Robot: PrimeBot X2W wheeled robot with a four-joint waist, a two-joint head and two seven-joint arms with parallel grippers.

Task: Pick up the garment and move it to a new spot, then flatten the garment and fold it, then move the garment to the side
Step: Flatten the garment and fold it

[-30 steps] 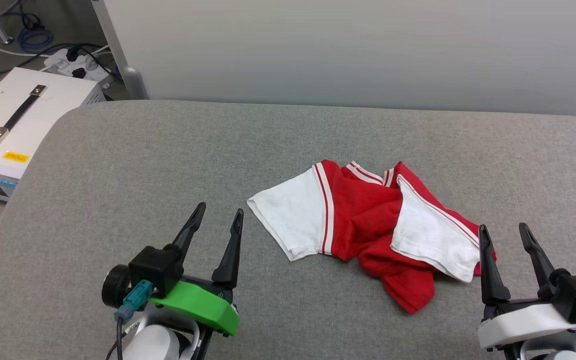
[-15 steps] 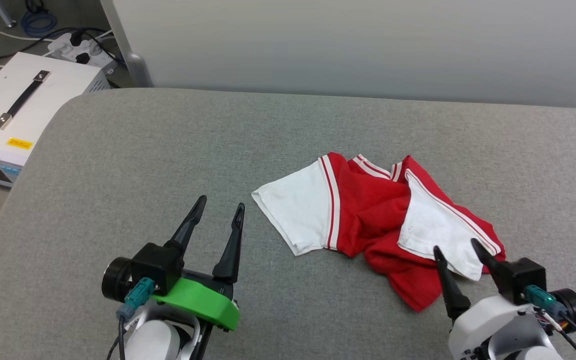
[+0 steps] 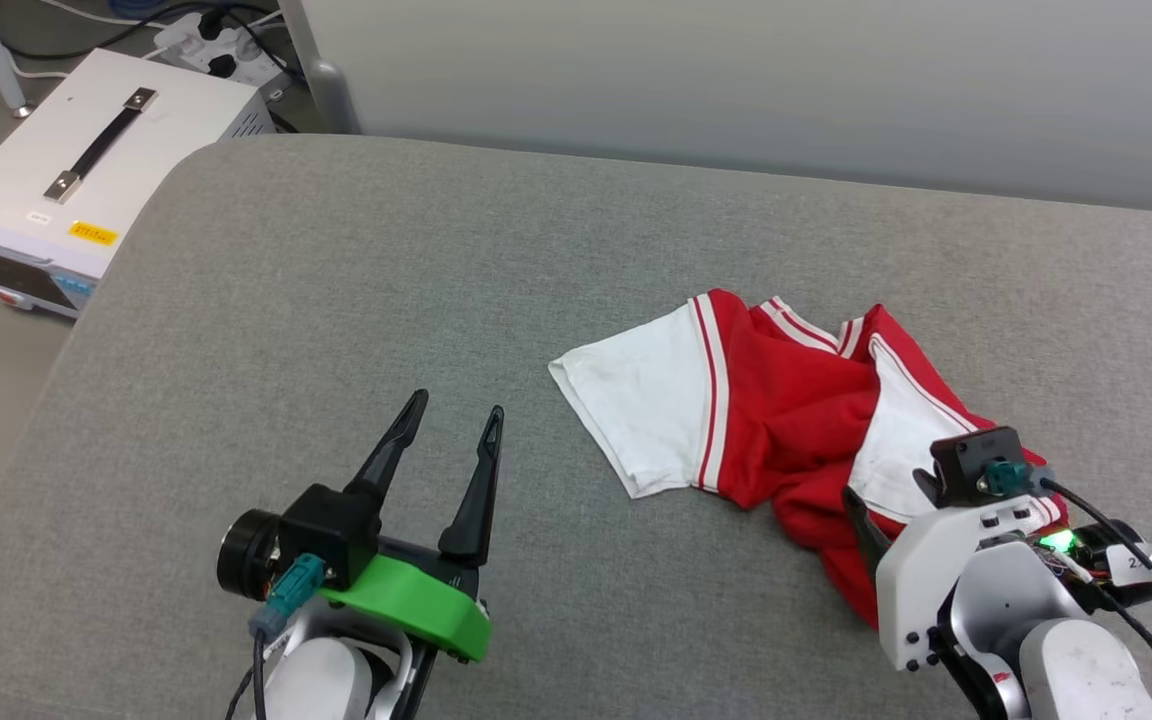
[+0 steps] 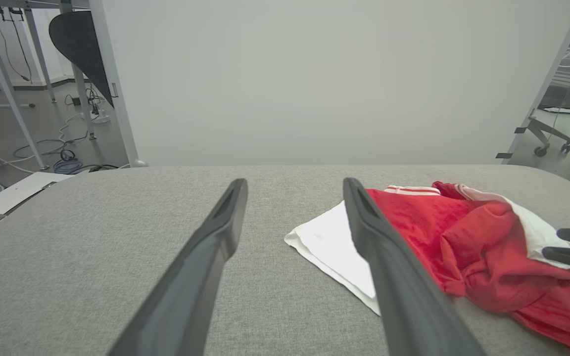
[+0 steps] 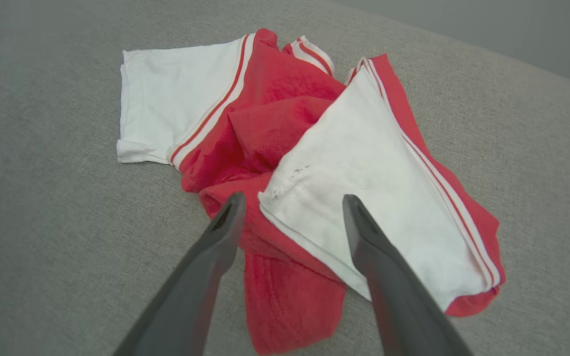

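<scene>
A crumpled red-and-white garment [image 3: 786, 420] lies on the grey surface [image 3: 336, 280] at 3 o'clock. The left claw [image 3: 458, 403] hovers released at 7 o'clock; the right claw [image 5: 292, 198], also released, is poised over its white sleeve [image 5: 364, 188] at 4 o'clock

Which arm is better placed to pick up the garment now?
Right. The right gripper is open just over the garment, its fingers astride a white sleeve edge. The left gripper, also open, stands beside the garment, apart.

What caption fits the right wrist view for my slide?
Open right gripper poised over the crumpled garment on the grey surface.
</scene>
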